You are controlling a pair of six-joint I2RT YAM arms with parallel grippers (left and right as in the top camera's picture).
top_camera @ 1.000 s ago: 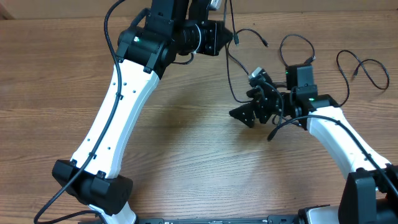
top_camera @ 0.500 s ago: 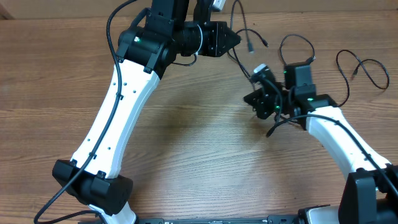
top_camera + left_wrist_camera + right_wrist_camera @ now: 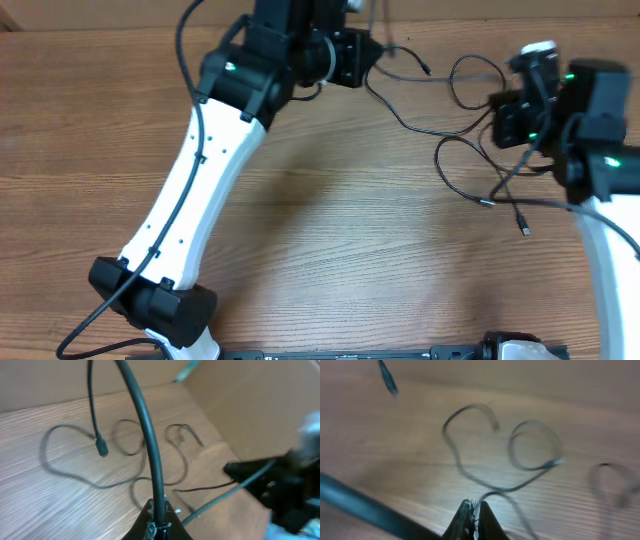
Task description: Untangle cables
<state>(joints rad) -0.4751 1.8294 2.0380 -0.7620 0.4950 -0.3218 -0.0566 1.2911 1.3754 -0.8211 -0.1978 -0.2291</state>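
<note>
Thin black cables [image 3: 405,122] stretch across the far right of the table between my two grippers, with loops [image 3: 447,168] and loose plug ends [image 3: 525,229] lying on the wood. My left gripper [image 3: 372,55] at the top centre is shut on one cable [image 3: 150,445], which rises straight out of its tips [image 3: 159,510]. Over on the right, my right gripper [image 3: 503,125] hangs above the table. It is shut on a thinner cable [image 3: 512,488] that leaves its tips [image 3: 474,506] and curls over the wood.
A cardboard-coloured wall [image 3: 250,405] borders the table's far side. The left arm's white link [image 3: 190,190] crosses the left half of the table. A blurred dark cord [image 3: 350,500] passes close under the right wrist camera.
The right gripper went from open to shut on a cable, then swung right and away from the table middle, drawing the cables out. The left gripper stayed shut, barely moving.
</note>
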